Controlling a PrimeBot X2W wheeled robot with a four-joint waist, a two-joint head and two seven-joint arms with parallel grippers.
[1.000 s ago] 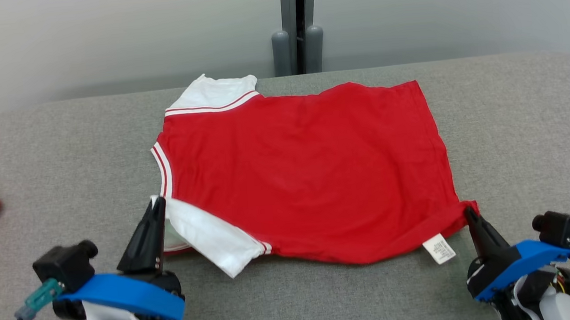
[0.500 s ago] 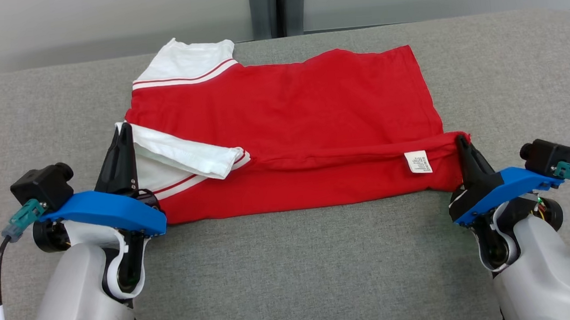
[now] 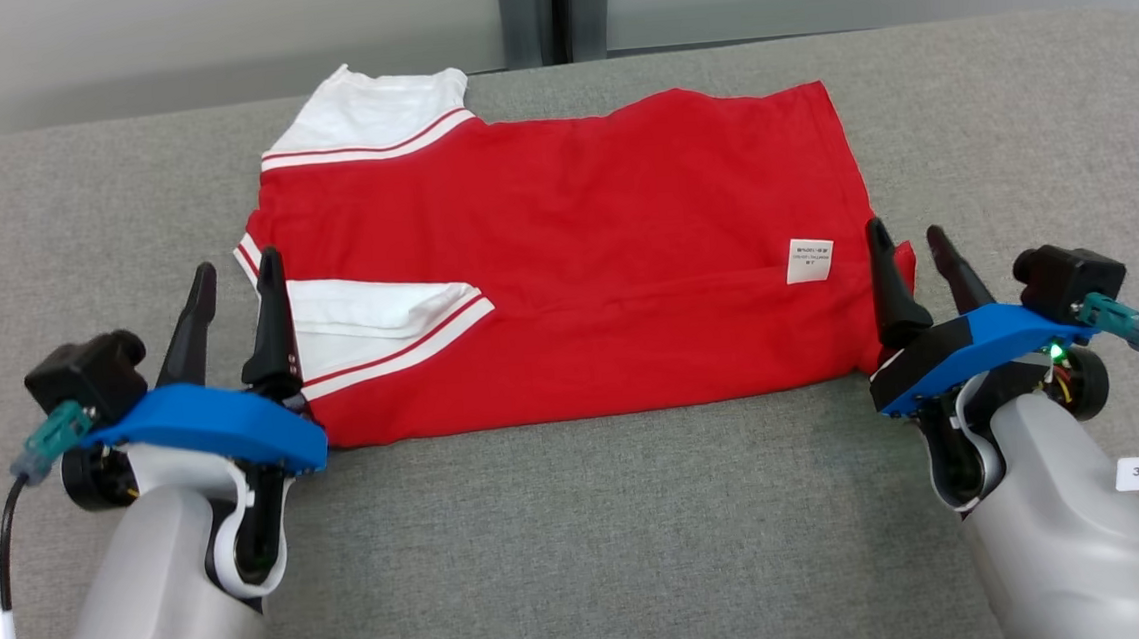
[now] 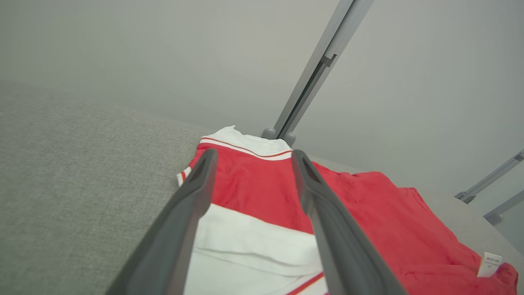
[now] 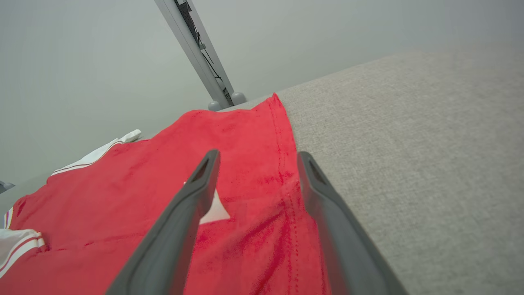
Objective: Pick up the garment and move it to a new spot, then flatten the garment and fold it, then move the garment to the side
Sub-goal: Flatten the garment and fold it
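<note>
step: folding, near strip lies over the middle | left gripper (image 3: 237,263), right gripper (image 3: 904,229): both spread, empty | garment (image 3: 565,250) on grey table (image 3: 583,519) | next: probably a fresh grip for the second fold

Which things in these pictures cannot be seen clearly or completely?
1. Print on the label: too small in the head view; in the right wrist view a finger of the right pincer covers part of it.
2. Lower layer of the garment: hidden under its folded-over near strip, head view.
3. Near white sleeve: left wrist view, cut by the bottom edge and crossed by the left pincer.
</note>
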